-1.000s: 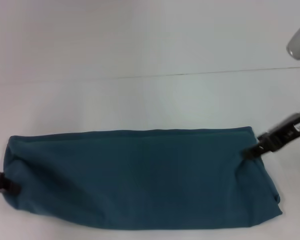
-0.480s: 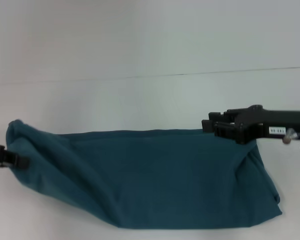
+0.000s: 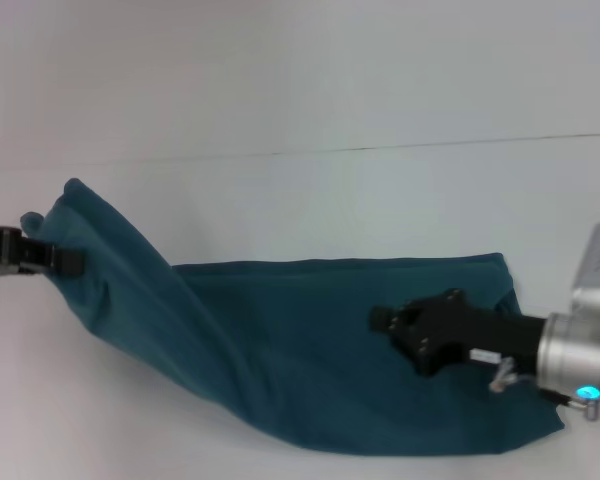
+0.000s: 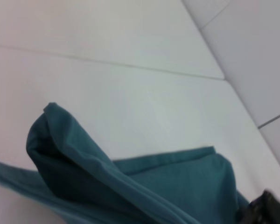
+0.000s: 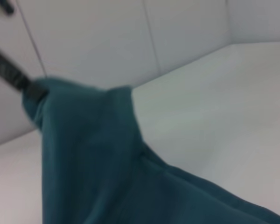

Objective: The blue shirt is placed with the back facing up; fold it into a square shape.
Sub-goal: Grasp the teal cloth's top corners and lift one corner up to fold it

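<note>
The blue shirt (image 3: 310, 360) lies folded into a long band on the white tabletop (image 3: 300, 200), its long axis running across the robot's front from left to right. Its right end lies flat near the tabletop's near edge; its left end is raised off the surface and peaks upward. The left gripper (image 3: 55, 258) holds that raised end, jaws closed on the fabric. The right gripper (image 3: 385, 322) sits over the right half of the shirt, pointing left; its jaws are nearly closed. A dark seam line (image 3: 460, 144) crosses the white surface beyond the shirt. Pale panelled walls (image 5: 130, 37) stand behind.
</note>
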You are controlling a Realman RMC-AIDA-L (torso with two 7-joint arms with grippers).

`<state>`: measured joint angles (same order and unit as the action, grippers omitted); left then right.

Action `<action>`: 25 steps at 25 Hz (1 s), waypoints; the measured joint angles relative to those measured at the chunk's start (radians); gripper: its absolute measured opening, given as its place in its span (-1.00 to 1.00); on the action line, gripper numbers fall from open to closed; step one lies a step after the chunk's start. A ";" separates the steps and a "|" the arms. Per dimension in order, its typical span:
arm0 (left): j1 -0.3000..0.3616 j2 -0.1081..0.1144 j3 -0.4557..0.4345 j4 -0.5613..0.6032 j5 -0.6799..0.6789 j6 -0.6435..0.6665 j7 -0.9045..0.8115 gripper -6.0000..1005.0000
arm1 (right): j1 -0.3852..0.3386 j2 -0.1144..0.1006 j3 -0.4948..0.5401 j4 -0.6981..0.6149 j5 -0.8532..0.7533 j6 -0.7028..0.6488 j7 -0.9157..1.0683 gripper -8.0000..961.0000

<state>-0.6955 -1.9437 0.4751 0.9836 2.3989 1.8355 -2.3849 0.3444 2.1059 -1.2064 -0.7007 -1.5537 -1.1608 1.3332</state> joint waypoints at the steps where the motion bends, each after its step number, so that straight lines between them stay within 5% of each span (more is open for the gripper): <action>1: -0.003 0.003 -0.006 -0.002 -0.009 0.000 -0.002 -0.82 | 0.000 0.001 -0.038 0.011 0.028 0.018 -0.029 -0.99; 7: -0.019 0.021 -0.050 -0.028 -0.053 0.022 -0.014 -0.82 | 0.004 0.001 -0.268 0.021 0.175 0.167 -0.128 -0.99; 17: -0.025 0.040 -0.121 -0.023 -0.077 0.086 -0.021 -0.82 | 0.046 0.006 -0.463 0.028 0.425 0.306 -0.286 -0.99; 25: -0.045 0.052 -0.124 -0.023 -0.078 0.114 -0.011 -0.83 | 0.159 0.009 -0.639 0.045 0.511 0.442 -0.238 -0.99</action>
<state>-0.7407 -1.8917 0.3516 0.9604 2.3208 1.9490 -2.3957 0.5032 2.1149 -1.8455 -0.6559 -1.0431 -0.7191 1.0950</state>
